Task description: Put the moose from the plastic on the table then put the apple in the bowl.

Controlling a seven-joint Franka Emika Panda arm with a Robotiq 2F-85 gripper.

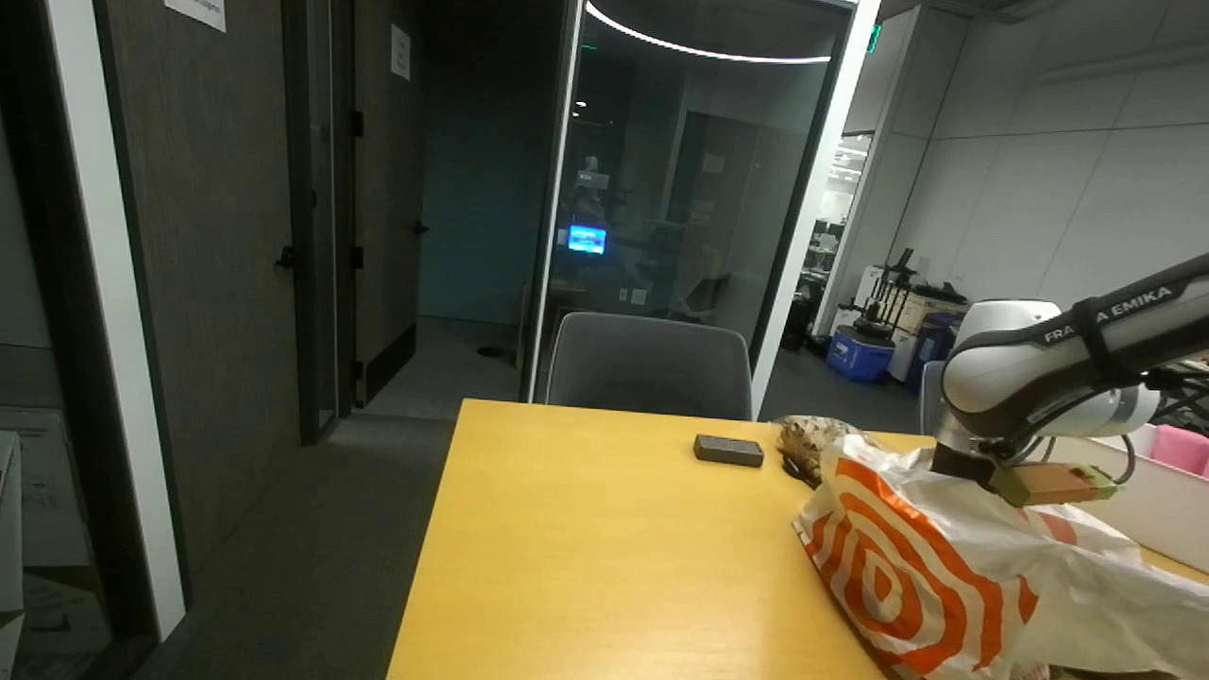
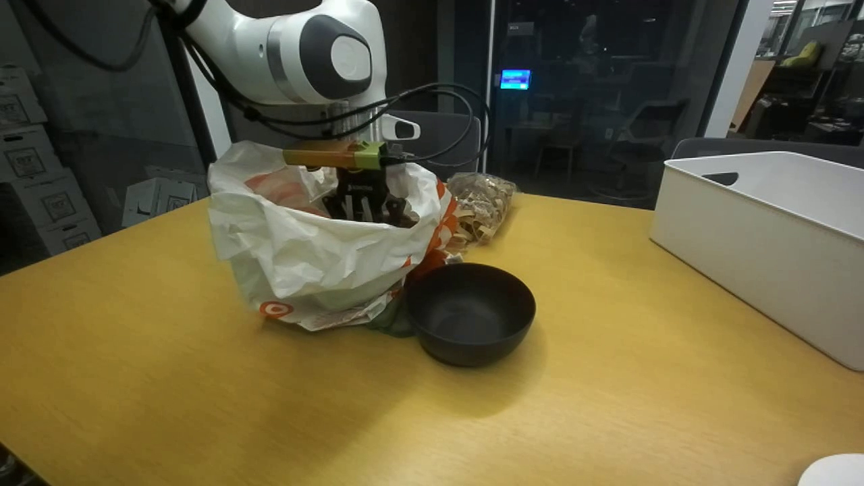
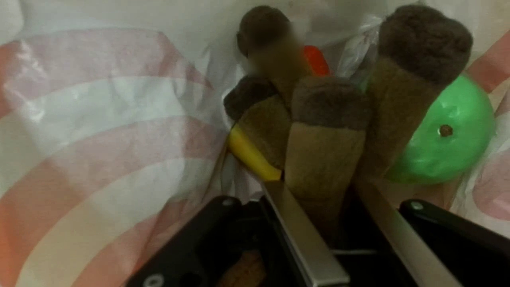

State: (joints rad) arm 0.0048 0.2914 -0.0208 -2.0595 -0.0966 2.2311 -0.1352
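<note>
The moose [image 3: 324, 155] is a brown plush with darker hooves. In the wrist view its legs point up inside the plastic bag; its head is hidden. The white and orange plastic bag [image 1: 888, 567] stands with its mouth open in an exterior view [image 2: 317, 260]. My gripper [image 3: 318, 185] reaches down into the bag, its fingers partly closed on either side of one moose leg. It shows at the bag's mouth in an exterior view [image 2: 359, 208]. The green apple [image 3: 446, 131] lies in the bag beside the legs. The black bowl [image 2: 472, 314] stands on the table [image 1: 567, 548] against the bag.
A clear bag of brown material [image 2: 482, 202] lies beside the plastic bag. A small dark block [image 1: 728, 450] is close by. A white bin [image 2: 763, 250] stands on the table. Inside the bag are a yellow item [image 3: 253, 155] and a red item [image 3: 316, 59].
</note>
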